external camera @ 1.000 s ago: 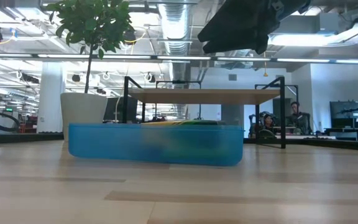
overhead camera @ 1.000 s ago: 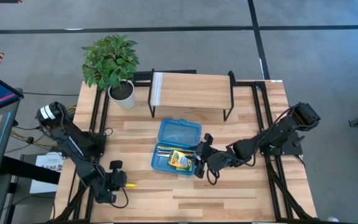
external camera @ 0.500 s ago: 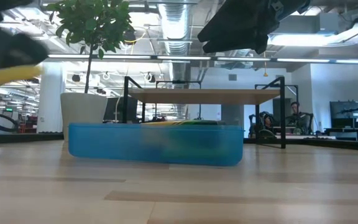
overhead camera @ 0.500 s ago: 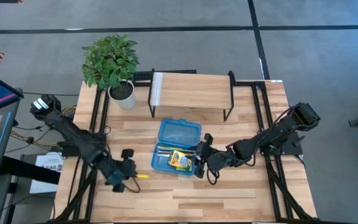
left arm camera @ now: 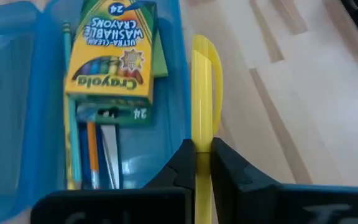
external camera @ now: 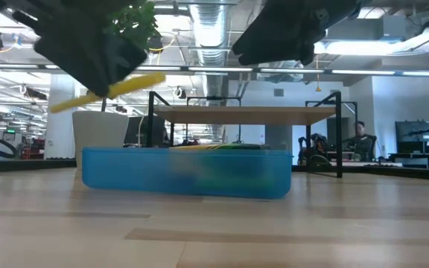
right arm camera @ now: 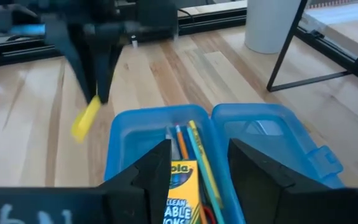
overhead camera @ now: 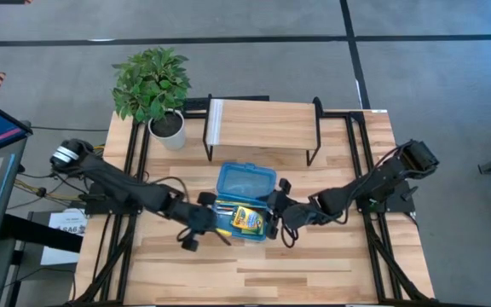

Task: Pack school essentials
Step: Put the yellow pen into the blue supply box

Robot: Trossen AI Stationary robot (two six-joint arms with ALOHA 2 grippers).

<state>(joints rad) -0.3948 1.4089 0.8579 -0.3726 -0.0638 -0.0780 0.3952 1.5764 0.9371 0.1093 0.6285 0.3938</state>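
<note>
The left tool [left arm camera: 202,163] is closed tightly on a yellow marker [left arm camera: 202,93] beside the case [overhead camera: 243,201], while the right tool [right arm camera: 199,163] stands half open, empty.

A yellow marker [left arm camera: 202,93] hangs tilted beside the case; the crayon box [left arm camera: 114,53] lies inside over pencils [left arm camera: 91,155].

Grey floor [overhead camera: 433,77] surrounds the wooden table [overhead camera: 314,264].

crayon box [left arm camera: 112,53] | "Crayola", "ULTRA-CLEAN WASHABLE", "24" | smaller print likely unreadable
</note>
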